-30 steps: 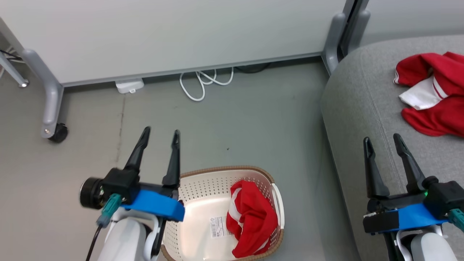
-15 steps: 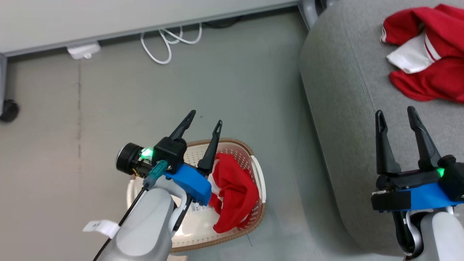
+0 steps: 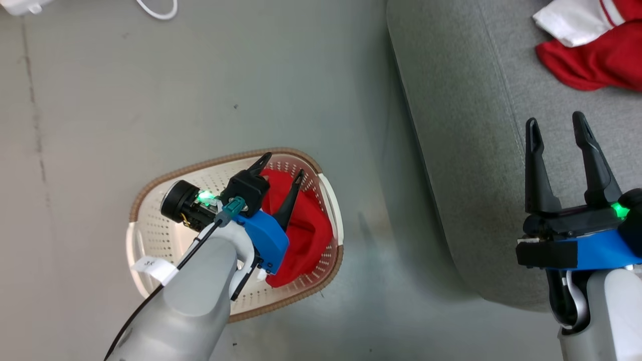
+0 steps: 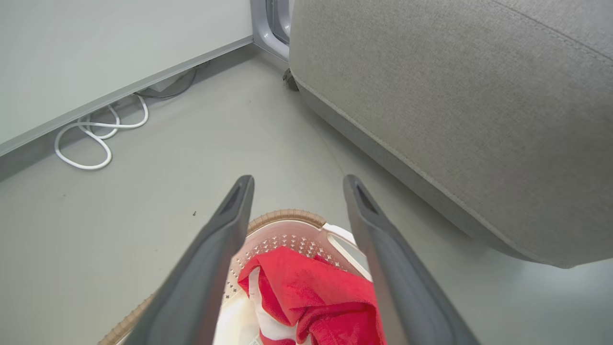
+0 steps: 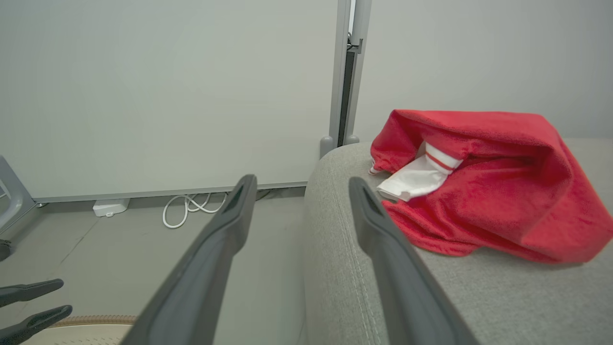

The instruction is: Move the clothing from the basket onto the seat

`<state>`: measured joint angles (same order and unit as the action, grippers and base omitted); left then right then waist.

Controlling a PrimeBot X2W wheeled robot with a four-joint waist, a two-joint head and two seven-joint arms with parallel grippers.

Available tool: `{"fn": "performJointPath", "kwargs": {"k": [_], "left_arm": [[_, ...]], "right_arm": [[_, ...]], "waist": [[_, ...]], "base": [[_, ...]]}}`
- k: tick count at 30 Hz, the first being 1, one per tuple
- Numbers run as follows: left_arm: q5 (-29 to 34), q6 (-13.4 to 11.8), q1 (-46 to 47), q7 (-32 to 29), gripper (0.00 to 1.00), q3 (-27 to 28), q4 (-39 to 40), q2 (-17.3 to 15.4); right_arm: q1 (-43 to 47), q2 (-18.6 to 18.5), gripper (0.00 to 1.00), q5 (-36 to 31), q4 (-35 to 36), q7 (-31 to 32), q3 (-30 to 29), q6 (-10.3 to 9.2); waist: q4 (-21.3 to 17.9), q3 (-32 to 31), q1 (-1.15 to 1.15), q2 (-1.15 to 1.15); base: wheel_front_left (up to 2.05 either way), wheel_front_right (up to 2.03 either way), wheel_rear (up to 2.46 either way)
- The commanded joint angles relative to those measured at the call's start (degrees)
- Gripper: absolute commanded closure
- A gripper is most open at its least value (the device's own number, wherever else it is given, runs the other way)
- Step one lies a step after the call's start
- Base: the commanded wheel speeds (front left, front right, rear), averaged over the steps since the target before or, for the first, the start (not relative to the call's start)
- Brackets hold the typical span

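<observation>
The cream basket (image 3: 150, 180) with a brown rim stands on the floor left of the grey seat (image 3: 466, 125). A red piece of clothing (image 3: 306, 235) with white stripes lies crumpled in the basket's right half. My left gripper (image 3: 284, 164) hangs open just above it, fingers pointing at the basket's far rim, nothing between them. In the left wrist view the same clothing (image 4: 311, 297) shows between and below the open fingers of the left gripper (image 4: 298, 179). A second red garment (image 5: 488, 191) lies on the seat. My right gripper (image 3: 554, 120) is open and empty over the seat's front edge.
A white cable (image 4: 96, 139) coils on the grey floor by a pale wall panel (image 5: 167, 96). A white adapter (image 5: 110, 207) lies beside it, and a grey post (image 5: 342, 72) stands behind the seat. Bare floor separates basket and seat.
The head camera has tilted down, shifting the whole picture. My left arm has swung right, from beside the basket's left rim to over the red clothing inside. The right gripper has moved a little and sunk slightly.
</observation>
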<state>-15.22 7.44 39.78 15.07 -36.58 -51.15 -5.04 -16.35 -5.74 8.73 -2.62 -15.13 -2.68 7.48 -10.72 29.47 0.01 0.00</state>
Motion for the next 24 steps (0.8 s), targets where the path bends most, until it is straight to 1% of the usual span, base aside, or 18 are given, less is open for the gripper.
{"fn": "performJointPath", "kwargs": {"k": [1,7,12,17,24], "left_arm": [[-0.55,0.0,1.59,0.15,0.0,-0.83,-1.51,-0.31],[-3.91,0.01,5.35,0.15,0.0,-5.28,-8.55,0.29],[-7.0,0.01,8.0,-0.06,0.0,-9.11,-12.72,0.73],[-11.53,0.01,9.09,-0.42,0.0,-13.16,-13.31,1.32],[-17.38,0.01,9.17,-2.91,0.0,-19.76,-12.84,1.66]], "right_arm": [[-1.36,-0.02,0.0,0.09,0.44,-0.04,0.0,0.03],[-2.56,0.11,0.0,0.44,1.21,-0.03,0.18,0.03],[-3.76,0.33,0.0,0.63,1.6,-0.03,0.17,0.03],[-4.21,0.63,0.0,0.59,1.85,-0.03,-0.08,0.03],[-4.36,0.98,0.0,0.46,1.84,-0.03,-0.41,0.03]], "waist": [[-1.13,2.55,-0.01,0.0],[-1.8,6.56,-0.01,0.0],[-2.22,9.6,-0.01,0.0],[-2.42,10.85,-0.01,0.0],[-2.49,11.51,-0.01,0.0]], "base": [[0.0,0.0,0.0],[0.0,0.0,0.0],[0.0,0.0,0.0],[0.0,0.0,0.0],[0.0,0.0,0.0]]}}
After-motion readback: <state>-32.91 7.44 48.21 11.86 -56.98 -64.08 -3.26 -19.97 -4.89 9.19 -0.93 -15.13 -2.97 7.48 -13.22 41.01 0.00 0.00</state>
